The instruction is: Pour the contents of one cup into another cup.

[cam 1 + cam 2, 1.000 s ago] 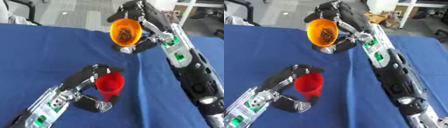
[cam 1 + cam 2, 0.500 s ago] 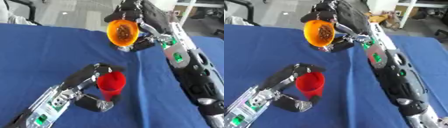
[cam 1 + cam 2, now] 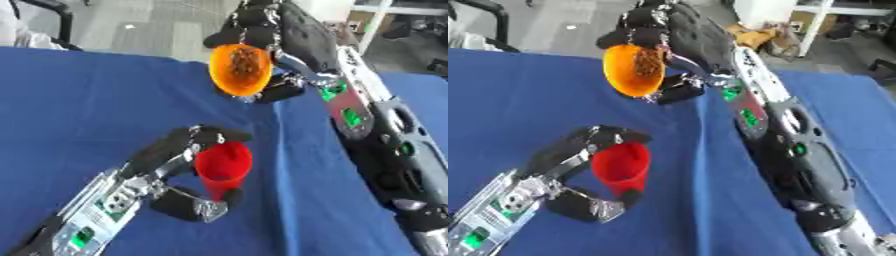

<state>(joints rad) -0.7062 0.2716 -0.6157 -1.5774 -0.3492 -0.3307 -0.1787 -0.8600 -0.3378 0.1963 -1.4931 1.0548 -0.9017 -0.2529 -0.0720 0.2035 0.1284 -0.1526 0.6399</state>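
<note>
Orange cup [image 3: 239, 69] hangs tipped slightly, mouth up, above the blue bench [image 3: 79, 105], the right robot hand [image 3: 271, 30] curled round it, brownish contents showing inside. Below, the left robot hand [image 3: 179, 150] wraps the upright red cup [image 3: 223, 167]. To pour well, the orange lip should come directly over the red mouth before tipping further, slowly, while the red cup is held steady.

A bench covered in deep blue cloth [image 3: 96, 105] fills most of the view. Beyond the bench's far edge lies a pale grey floor [image 3: 149, 30]. At the far right of the bench stands a white shelf frame [image 3: 820, 15], with brownish clutter [image 3: 759, 36] near its foot.
</note>
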